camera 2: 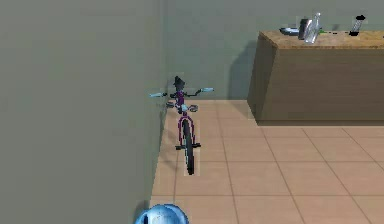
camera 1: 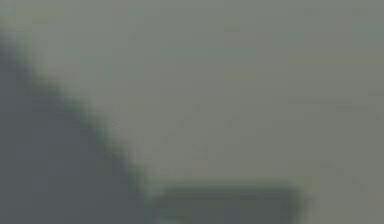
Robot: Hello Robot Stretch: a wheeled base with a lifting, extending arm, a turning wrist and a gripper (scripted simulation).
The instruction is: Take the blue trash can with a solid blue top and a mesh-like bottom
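Observation:
A rounded blue thing with a shiny top (camera 2: 160, 214) pokes up at the arm side view's bottom edge, left of the middle. It stands at the foot of the left wall, on the tiled floor. Just its upper part is seen, so I cannot make out a mesh bottom.
A pale grey-green wall (camera 1: 250, 90) stands close ahead in the forward view. In the arm side view a wall (camera 2: 80, 100) takes up the left. A small pink bicycle (camera 2: 184, 125) stands beside its corner. A wooden counter (camera 2: 315, 80) with several small items stands at the back right. Tiled floor (camera 2: 290, 175) lies between.

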